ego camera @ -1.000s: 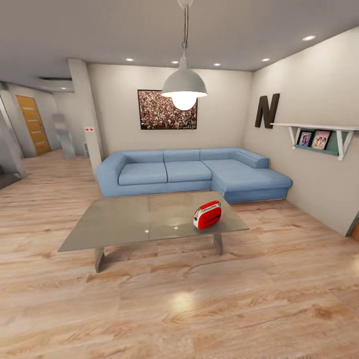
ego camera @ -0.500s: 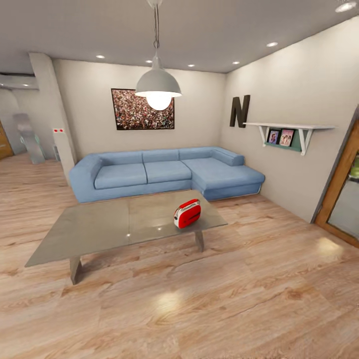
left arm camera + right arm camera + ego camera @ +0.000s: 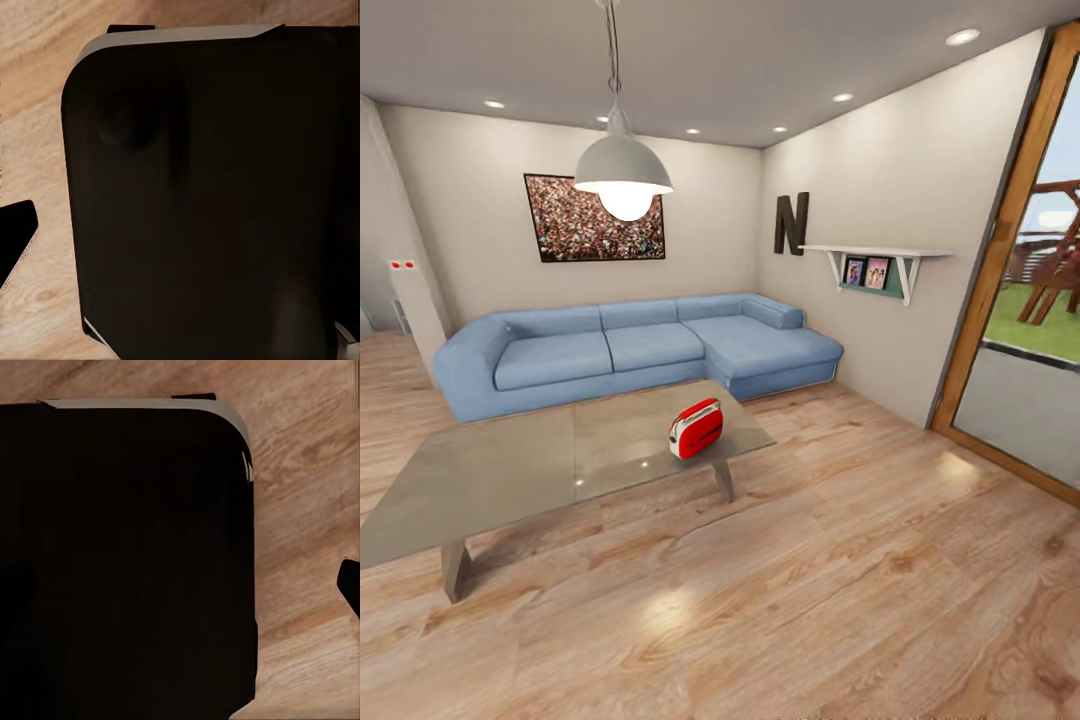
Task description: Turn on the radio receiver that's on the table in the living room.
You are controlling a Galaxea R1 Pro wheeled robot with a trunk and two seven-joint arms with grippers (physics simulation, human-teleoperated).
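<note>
From the head view, the whole picture has slid leftward over the last second — the camera has swung right, bringing in a glass door (image 3: 1020, 300) and garden; the things themselves have not moved. The radio receiver (image 3: 695, 428) sits near the right end of the table (image 3: 490, 475), in front of the blue sofa (image 3: 630, 345), well apart from the robot, so the approach is unfinished.

In the left wrist view a dark body (image 3: 202, 195) hangs over wood floor (image 3: 37, 90); I cannot tell how that gripper stands.

The right wrist view is alike — again, cannot tell.
</note>
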